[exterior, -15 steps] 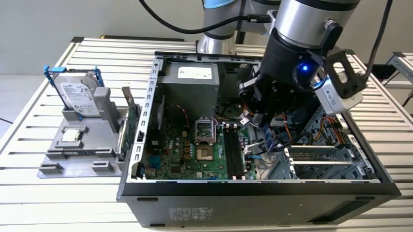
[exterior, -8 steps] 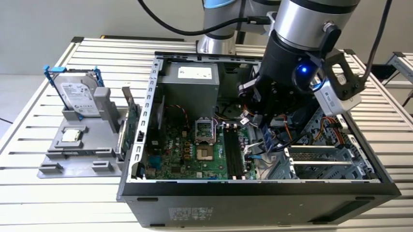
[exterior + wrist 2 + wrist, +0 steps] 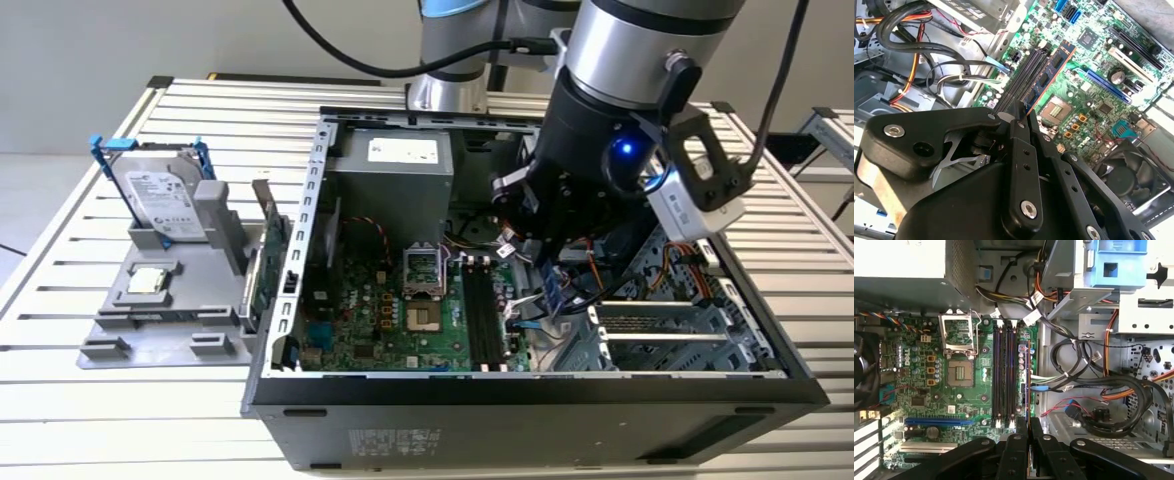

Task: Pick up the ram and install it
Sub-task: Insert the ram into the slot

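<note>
Black fingers [image 3: 1021,165] of my gripper [image 3: 1028,427] pinch the ram [image 3: 1028,385] edge-on; the arm reaches down into the case [image 3: 310,240], ram over the motherboard [image 3: 944,385] beside the slots [image 3: 1004,375].

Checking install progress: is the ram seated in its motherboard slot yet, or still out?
Still out, apparently: the gripper is shut on the ram, held edge-on above the memory slots.

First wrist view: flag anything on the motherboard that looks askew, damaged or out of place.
The CPU socket sits bare, its load plate flipped up, no cooler on it. The ram, clamped edge-on in the gripper, runs parallel to the memory slots, not askew. No damage or spill shows.
</note>
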Controlling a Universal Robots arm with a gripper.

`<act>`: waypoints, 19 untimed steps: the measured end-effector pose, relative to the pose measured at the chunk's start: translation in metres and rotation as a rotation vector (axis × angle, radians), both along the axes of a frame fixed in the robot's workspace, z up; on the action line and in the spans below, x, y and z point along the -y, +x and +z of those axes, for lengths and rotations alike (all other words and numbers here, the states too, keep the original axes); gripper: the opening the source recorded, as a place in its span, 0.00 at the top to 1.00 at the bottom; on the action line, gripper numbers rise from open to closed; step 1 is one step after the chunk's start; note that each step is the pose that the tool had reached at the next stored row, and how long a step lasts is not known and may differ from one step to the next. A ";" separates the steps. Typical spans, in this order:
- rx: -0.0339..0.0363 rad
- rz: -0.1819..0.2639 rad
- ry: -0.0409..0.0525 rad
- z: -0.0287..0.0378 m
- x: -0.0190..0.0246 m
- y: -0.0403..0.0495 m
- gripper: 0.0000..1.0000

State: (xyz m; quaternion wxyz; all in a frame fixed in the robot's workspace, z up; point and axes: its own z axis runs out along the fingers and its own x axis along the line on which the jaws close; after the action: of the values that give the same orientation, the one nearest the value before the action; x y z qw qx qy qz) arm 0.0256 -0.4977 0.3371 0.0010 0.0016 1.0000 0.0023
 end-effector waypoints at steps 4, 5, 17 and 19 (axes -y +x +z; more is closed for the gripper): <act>0.0000 0.000 -0.0001 -0.0015 0.0000 0.0000 1.00; 0.0000 0.000 -0.0004 -0.0019 0.0000 0.0000 1.00; -0.0001 0.000 -0.0025 -0.0052 0.0000 0.0000 1.00; 0.0000 0.000 -0.0024 -0.0056 0.0000 0.0000 1.00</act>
State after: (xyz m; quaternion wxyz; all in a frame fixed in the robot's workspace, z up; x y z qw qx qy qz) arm 0.0256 -0.4977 0.3315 0.0010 0.0017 1.0000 0.0011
